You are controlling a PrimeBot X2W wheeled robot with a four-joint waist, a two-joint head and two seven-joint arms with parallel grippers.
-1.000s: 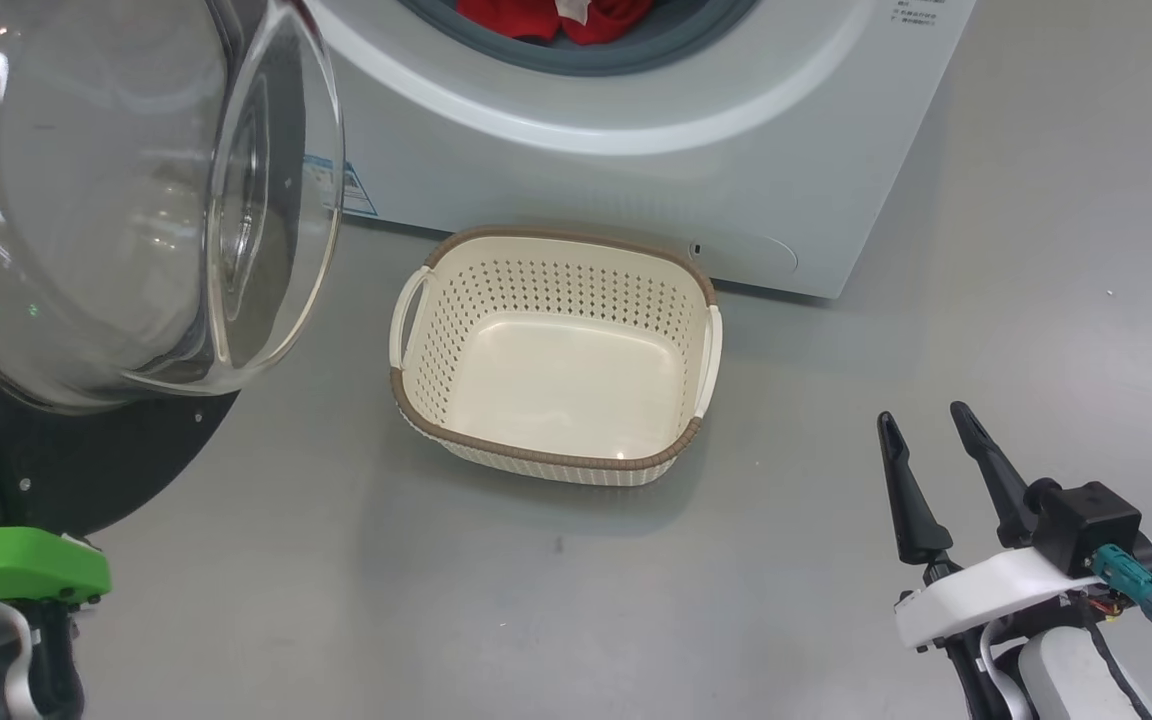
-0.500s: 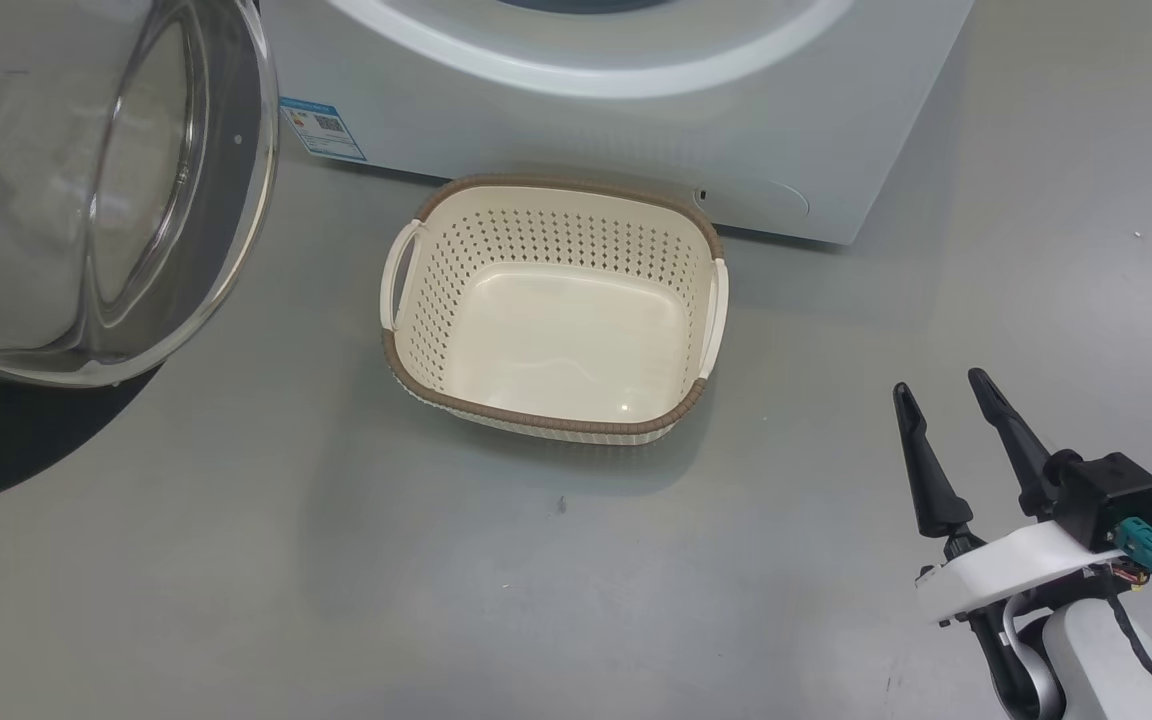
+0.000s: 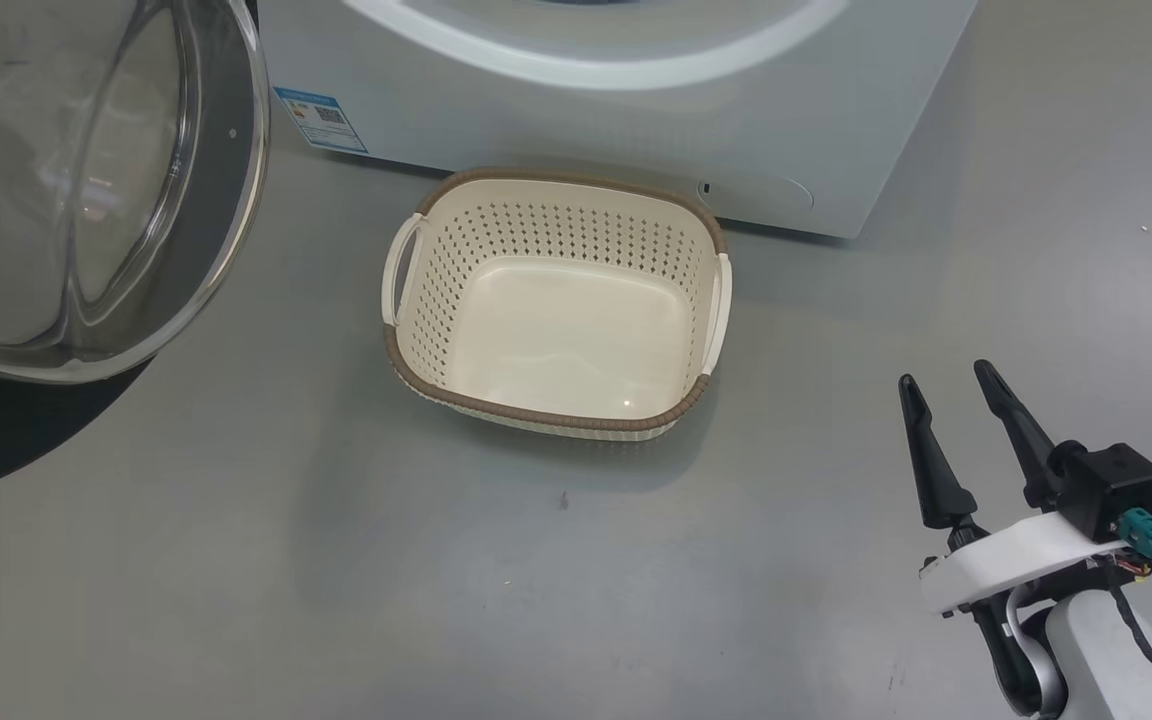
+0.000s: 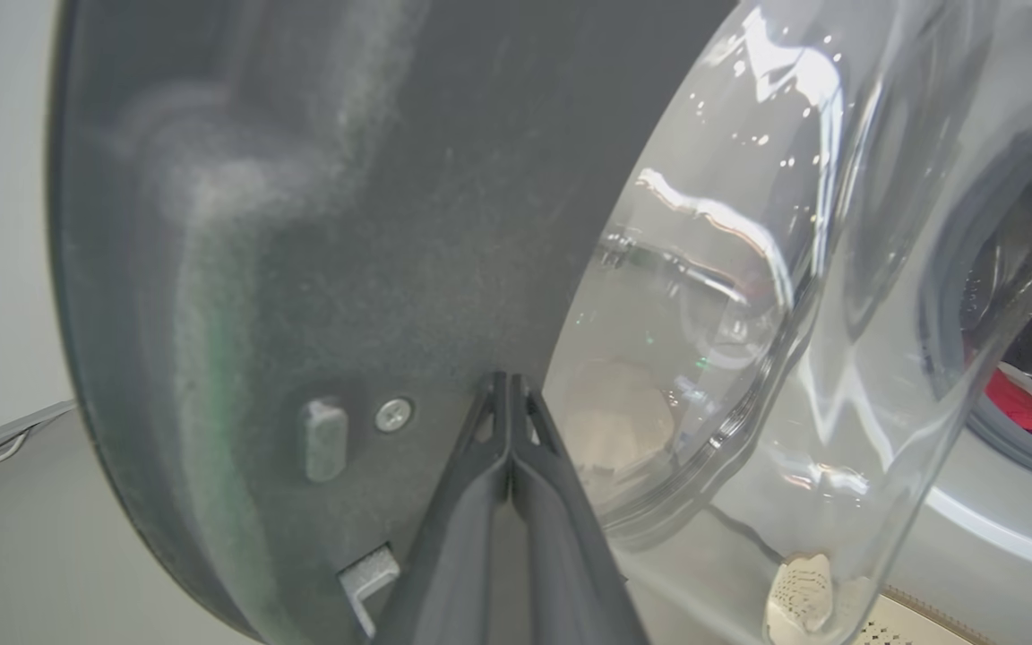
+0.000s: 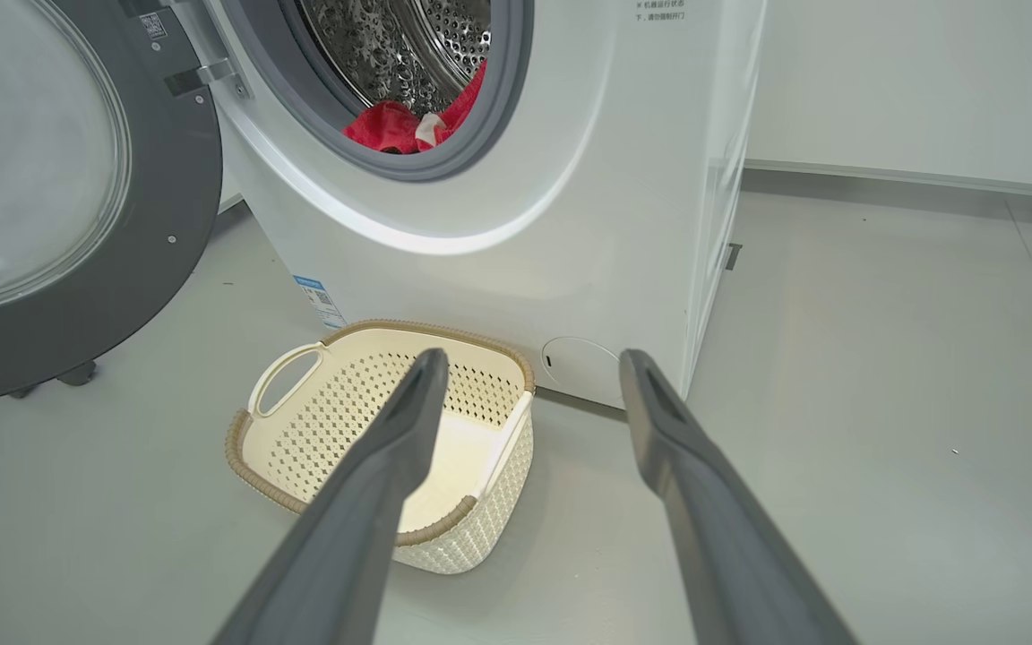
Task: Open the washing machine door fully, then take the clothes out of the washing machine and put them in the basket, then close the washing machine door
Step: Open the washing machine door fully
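Door (image 5: pixel 180 233) stands open on the left of the machine (image 5: pixel 623 179), its glass bowl bulging from the dark inner ring. Clothes (image 5: pixel 382 125), red with a white patch, lie in the drum behind the grey gasket. Basket (image 3: pixel 556 225) sits upright on the floor (image 3: pixel 236 560), just in front of the machine. Left gripper (image 4: pixel 509 383): jaws pressed together, holding nothing, tips at the door's dark ring beside the glass. Right gripper (image 3: pixel 943 375): jaws wide, holding nothing, over the floor right of the basket, well apart from it.

surface: grey floor (image 3: pixel 236 560) | on it: basket (image 3: pixel 536 413), washing machine (image 3: pixel 586 130) just behind
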